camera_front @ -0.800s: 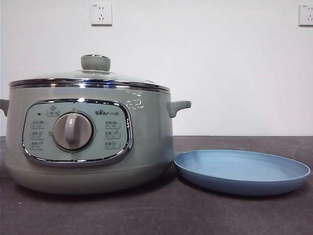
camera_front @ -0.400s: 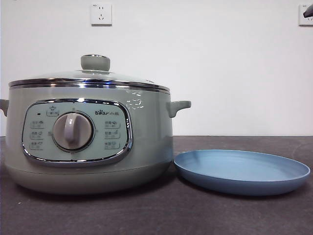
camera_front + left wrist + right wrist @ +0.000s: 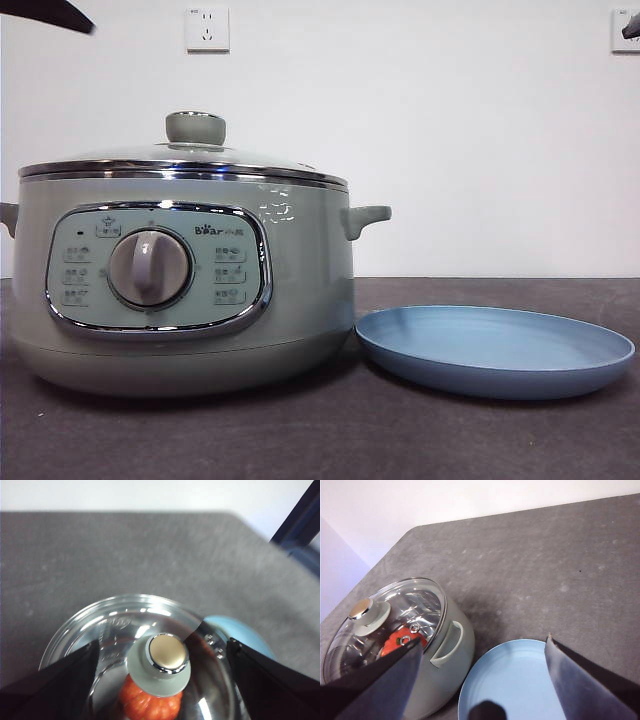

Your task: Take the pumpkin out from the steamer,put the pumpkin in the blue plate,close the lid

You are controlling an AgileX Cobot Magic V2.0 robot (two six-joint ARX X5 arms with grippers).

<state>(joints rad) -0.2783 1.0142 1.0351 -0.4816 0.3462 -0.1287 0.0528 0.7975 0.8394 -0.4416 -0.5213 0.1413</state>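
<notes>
Sage-green steamer (image 3: pixel 180 290), light-blue plate (image 3: pixel 495 350), orange pumpkin (image 3: pixel 150 705)

1. The front camera is sitting low, about level with the table (image 3: pixel 300 440), and is looking straight across it toward a white wall (image 3: pixel 450 150); the steamer (image 3: pixel 180 290) and the blue plate (image 3: pixel 495 350) are standing near and filling most of the frame.
2. The left wrist camera is looking steeply down from close above the lid (image 3: pixel 145 645), its knob near the frame's centre.
3. The right wrist camera is looking down at a slant from higher up, taking in steamer, blue plate and table.
4. All three views are sharing the steamer, its lid and the blue plate.
</notes>
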